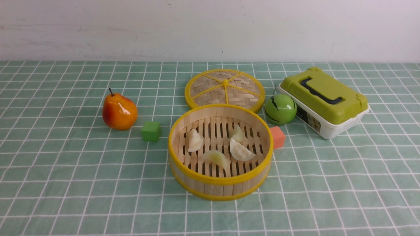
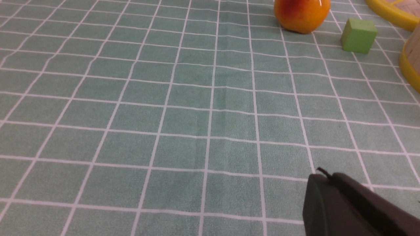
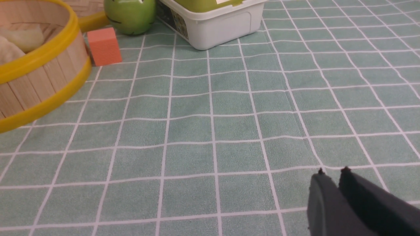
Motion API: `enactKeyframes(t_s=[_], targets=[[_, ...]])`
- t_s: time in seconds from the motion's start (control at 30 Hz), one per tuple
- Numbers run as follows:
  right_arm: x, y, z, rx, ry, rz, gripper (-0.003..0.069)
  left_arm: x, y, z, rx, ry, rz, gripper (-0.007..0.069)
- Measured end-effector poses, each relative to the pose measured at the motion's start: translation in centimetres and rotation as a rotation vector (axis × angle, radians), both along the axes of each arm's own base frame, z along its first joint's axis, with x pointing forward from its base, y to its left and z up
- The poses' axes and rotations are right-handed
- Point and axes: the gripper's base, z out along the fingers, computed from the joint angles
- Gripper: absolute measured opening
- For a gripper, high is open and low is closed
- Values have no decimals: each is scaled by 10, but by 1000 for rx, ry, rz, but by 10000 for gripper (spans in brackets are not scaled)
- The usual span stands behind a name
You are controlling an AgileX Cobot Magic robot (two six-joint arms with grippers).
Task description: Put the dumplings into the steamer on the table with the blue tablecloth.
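A: Start at the pincers. What do the wrist views give?

B: The left pincer [image 2: 323, 175] has its dark fingers pressed together, holding nothing, low over bare cloth [image 2: 183, 108]. The right pincer [image 3: 332, 171] shows two tips with a thin slit between them, nearly closed, nothing between them, also over bare cloth.

A: And the front view?

B: Neither pincer nor arm shows there at all. Only the wrist views have them.

A: Outward from the left one?

B: Well ahead, a pear [image 2: 302, 14] and a green cube [image 2: 358, 35] just beside it, then a sliver of the steamer [image 2: 410, 62] at the frame's edge.

A: From the right one?

B: The steamer's wall, an orange cube [image 3: 103, 46] beside it, a green apple [image 3: 130, 15], and a white box [image 3: 213, 28]. Its green lid [image 1: 323, 95] with a dark handle is plain only in the front view.

A: The dumplings?

B: All four dumplings [image 1: 217, 149] lie on the slatted floor of the steamer, which stands on the surface [image 1: 65, 183] near the middle. The front view alone shows all four; the right wrist view catches only two pale edges over the rim. The woven cover [image 1: 224, 89] lies flat behind the steamer, touching or nearly touching its rim.
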Motion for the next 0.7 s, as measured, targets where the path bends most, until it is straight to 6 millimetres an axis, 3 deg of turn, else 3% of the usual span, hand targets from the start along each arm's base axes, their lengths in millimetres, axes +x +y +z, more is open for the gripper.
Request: enactKeyframes(t_s=[0.7], targets=[[0,0,0,0,0,0,95,0,0,0,1,0,0,-14]])
